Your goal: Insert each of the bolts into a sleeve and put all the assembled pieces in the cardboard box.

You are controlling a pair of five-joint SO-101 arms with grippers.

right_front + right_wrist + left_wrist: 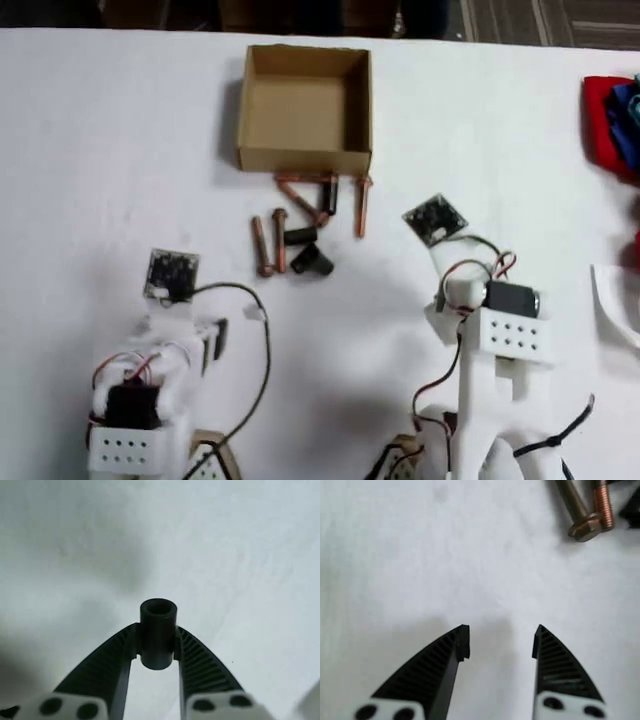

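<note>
The open cardboard box (pixel 305 105) stands at the far middle of the white table. Just in front of it lie several copper bolts (pixel 281 240) and black sleeves (pixel 311 260) in a loose cluster. In the right wrist view my right gripper (pixel 156 641) is shut on a black sleeve (pixel 158 630), held upright with its bore showing, above bare table. My left gripper (pixel 500 641) is open over bare cloth, with nothing between its fingers; two bolt ends (pixel 587 517) lie ahead of it to one side. The left arm (pixel 150 380) is at the near left, the right arm (pixel 495 330) at the near right.
A red and blue bundle of cloth (pixel 612 115) lies at the right edge, and a white curved object (pixel 615 305) sits below it. The table's far edge runs just behind the box. Cables trail from both arms near the front edge.
</note>
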